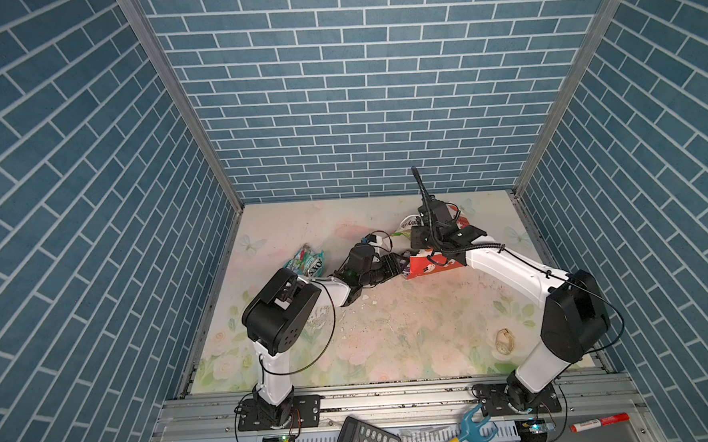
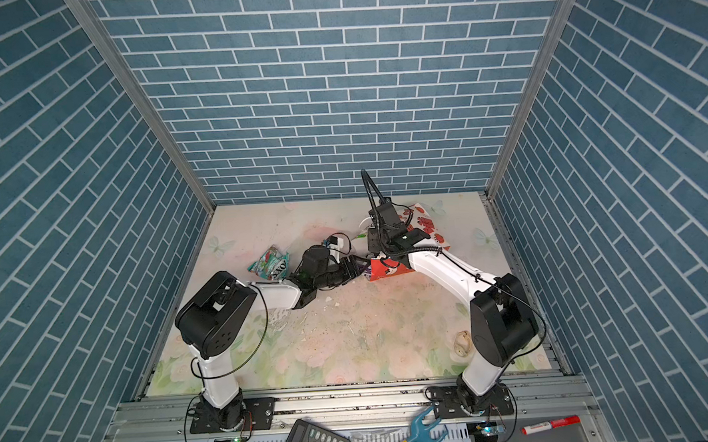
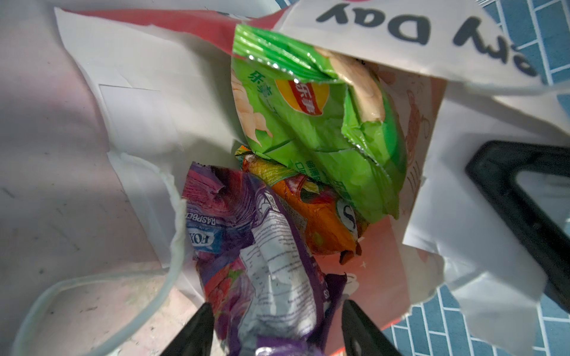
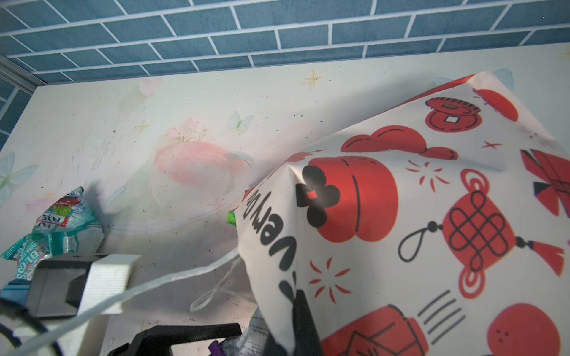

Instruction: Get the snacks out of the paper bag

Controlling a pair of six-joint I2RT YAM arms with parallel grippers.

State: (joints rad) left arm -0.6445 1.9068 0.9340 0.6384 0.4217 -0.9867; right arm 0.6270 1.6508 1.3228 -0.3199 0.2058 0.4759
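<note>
Crumpled purple packet (image 3: 265,246), green packet (image 3: 308,123) inside bag (image 3: 138,92).

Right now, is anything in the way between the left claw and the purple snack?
No, nothing visible. The purple packet sits between the left gripper's open fingers, at the paper bag's mouth.

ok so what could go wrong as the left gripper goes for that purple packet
1. The left gripper straddles only the crumpled end of the purple packet; the slick film may slip free on the pull.
2. The right gripper pinches just the upper edge of the paper bag; a tug could tear it or drag the bag.
3. The white cord handle loops beside one left finger and might snag.
</note>
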